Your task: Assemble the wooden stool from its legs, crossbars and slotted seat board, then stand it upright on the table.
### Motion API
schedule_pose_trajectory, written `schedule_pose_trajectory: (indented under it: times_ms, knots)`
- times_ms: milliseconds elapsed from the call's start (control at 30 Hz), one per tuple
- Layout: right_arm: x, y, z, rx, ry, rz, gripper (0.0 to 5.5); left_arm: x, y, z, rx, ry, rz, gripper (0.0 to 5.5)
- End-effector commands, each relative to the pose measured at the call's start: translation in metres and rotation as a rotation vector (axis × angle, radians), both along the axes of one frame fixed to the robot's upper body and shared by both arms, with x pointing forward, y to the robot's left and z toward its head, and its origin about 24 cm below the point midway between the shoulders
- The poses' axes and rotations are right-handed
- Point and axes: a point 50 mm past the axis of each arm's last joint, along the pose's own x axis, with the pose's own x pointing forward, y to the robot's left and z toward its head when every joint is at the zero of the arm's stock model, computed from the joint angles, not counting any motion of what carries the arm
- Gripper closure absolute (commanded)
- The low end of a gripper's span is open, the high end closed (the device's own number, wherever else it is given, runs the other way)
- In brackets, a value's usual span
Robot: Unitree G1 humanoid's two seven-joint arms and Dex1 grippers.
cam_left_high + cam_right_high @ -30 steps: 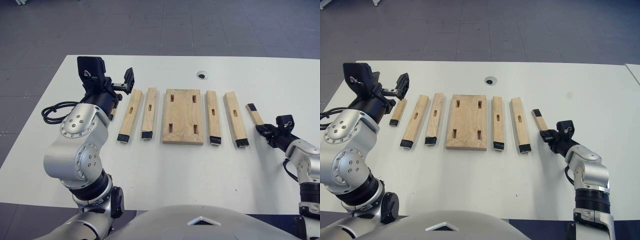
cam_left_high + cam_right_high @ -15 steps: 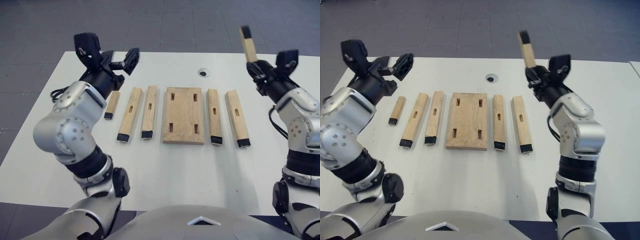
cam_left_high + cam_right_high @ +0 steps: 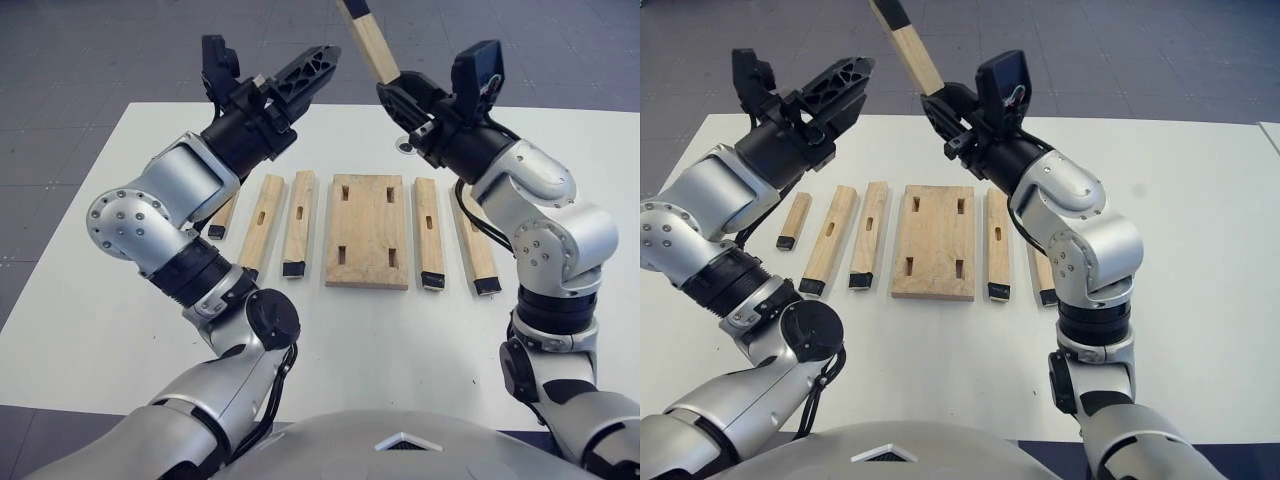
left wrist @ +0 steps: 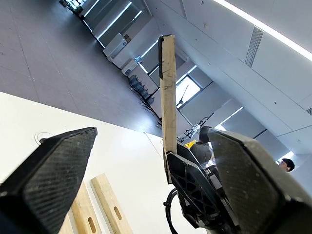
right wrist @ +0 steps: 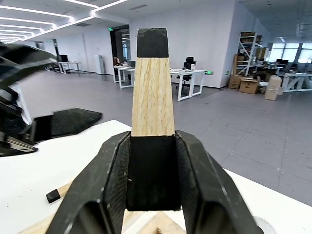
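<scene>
My right gripper (image 3: 398,88) is shut on a short wooden crossbar (image 3: 366,36) with black ends, held up in the air above the far end of the slotted seat board (image 3: 366,232). The crossbar (image 5: 152,87) points up and away from its jaws. My left gripper (image 3: 300,75) hangs open in the air just left of it, its fingers (image 4: 53,180) spread wide and holding nothing. Two slotted legs (image 3: 258,228) lie left of the board and two legs (image 3: 428,233) lie right of it. A second short crossbar (image 3: 222,215) lies at the far left.
The parts lie in a row across the middle of the white table (image 3: 120,300). Bare tabletop runs along the near edge and on both sides. Grey floor lies beyond the table's far edge.
My right gripper has carried the crossbar from the table's right side up and left, above the board. My left arm has risen and swung right toward it, still open.
</scene>
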Motion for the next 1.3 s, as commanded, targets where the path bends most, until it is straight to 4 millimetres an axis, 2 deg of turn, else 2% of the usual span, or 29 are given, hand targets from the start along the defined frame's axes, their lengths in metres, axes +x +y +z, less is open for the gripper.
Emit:
schedule_pose_trajectory:
  times_ms: [33, 133, 433, 633, 933, 1300]
  knots:
    - [-0.004, 0.008, 0.003, 0.005, -0.01, 0.019, 4.24, 0.003, -0.007, 0.016, -0.017, -0.033, -0.056, 1.29]
    - [-0.003, 0.01, 0.003, 0.01, -0.013, 0.017, 4.24, 0.004, -0.008, 0.018, 0.003, -0.025, -0.054, 1.29]
    - [-0.01, 0.023, -0.011, -0.007, 0.02, 0.084, 4.24, 0.01, -0.014, 0.013, 0.029, 0.028, -0.027, 1.29]
    - [-0.013, 0.022, -0.022, -0.031, 0.049, 0.097, 4.24, 0.012, -0.013, 0.01, -0.005, 0.07, 0.005, 1.29]
    - [-0.012, 0.022, -0.022, -0.035, 0.046, 0.097, 4.24, 0.013, -0.014, 0.016, -0.07, 0.082, 0.003, 2.79]
    - [-0.016, 0.029, -0.019, -0.021, 0.03, 0.156, 4.24, 0.014, -0.014, 0.011, -0.075, 0.137, 0.041, 4.48]
